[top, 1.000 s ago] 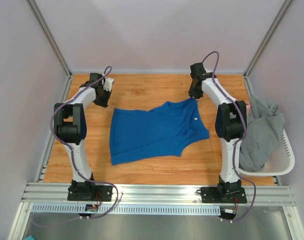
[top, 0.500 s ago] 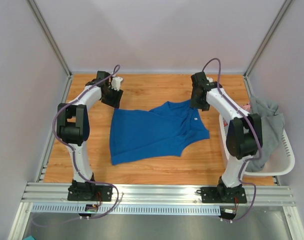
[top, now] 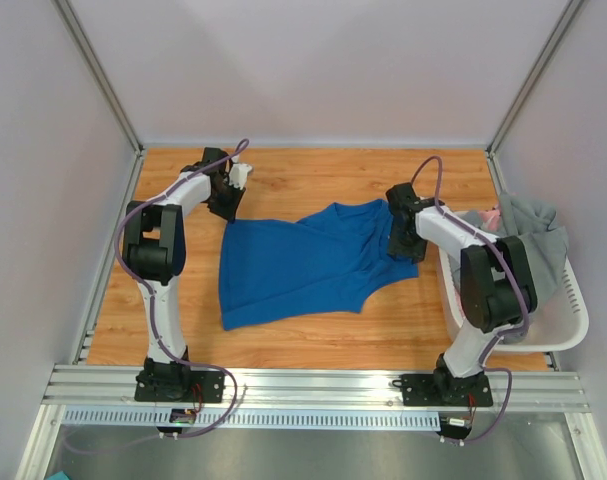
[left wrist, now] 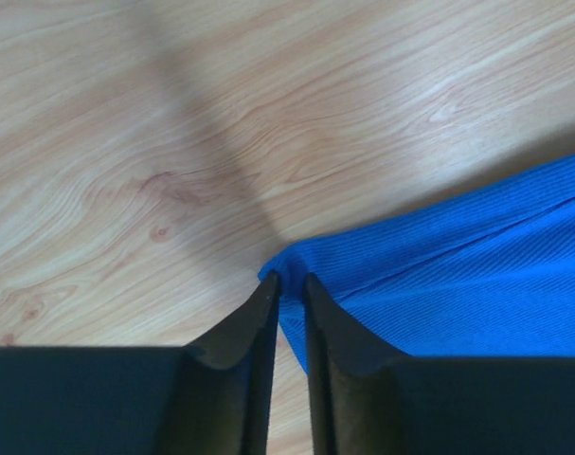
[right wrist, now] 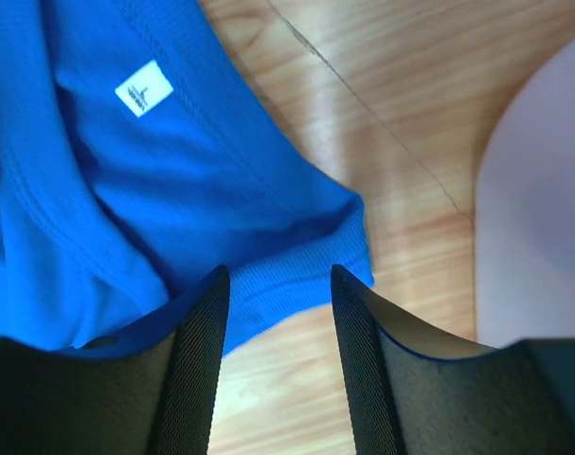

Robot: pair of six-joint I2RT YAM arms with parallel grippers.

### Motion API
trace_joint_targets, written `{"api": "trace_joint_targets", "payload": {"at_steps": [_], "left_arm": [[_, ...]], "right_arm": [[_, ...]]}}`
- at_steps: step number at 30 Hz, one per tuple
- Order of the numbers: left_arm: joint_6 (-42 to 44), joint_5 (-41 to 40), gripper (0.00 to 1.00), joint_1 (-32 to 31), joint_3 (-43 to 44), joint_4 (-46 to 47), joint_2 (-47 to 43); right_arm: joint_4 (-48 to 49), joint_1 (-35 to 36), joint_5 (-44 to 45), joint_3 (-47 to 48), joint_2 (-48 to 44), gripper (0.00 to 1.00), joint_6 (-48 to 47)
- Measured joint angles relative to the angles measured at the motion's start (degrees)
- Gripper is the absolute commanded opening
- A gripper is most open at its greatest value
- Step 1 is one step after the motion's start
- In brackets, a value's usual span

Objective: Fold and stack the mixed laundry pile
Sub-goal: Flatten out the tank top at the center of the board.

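As the shirt (top: 303,265) lies flat on the table (top: 313,185), my open right gripper (right wrist: 278,275) must bite deeper over its hem; whether my narrowed left gripper (left wrist: 289,282) holds the corner, I cannot tell.

Lies open along the far strip of the counter (top: 313,170) and across the near band in front of the blue shirt (top: 303,265). Closes off at the right edge, where the white basket (top: 575,310) stands heaped with grey cloth (top: 528,245). Narrows between shirt and basket, with the right gripper (right wrist: 276,280) over the shirt's edge there. Ends at walls (top: 313,70) left, right and behind, and at the metal rail (top: 313,385) in front.
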Motion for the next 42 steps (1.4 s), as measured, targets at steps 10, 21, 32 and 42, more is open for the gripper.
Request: {"api": "trace_joint_targets", "payload": {"at_steps": [10, 21, 32, 42], "left_arm": [[1.36, 0.55, 0.00, -0.13, 0.00, -0.50, 0.02], [1.33, -3.43, 0.00, 4.28, 4.04, -0.11, 1.70], [1.79, -6.40, 0.00, 4.07, 7.80, 0.55, 5.35], [2.01, -4.90, 0.00, 4.09, 8.39, 0.96, 5.51]], "right_arm": [[6.27, -0.09, -0.13, -3.54, 2.56, 0.21, 2.56], [12.11, -0.09, 0.15, -11.32, -3.23, 0.00, 4.02], [9.79, 0.20, -2.10, -18.47, -11.06, 0.01, 5.66], [7.43, 1.09, -4.81, -20.72, -14.82, 0.40, 6.36]]}}
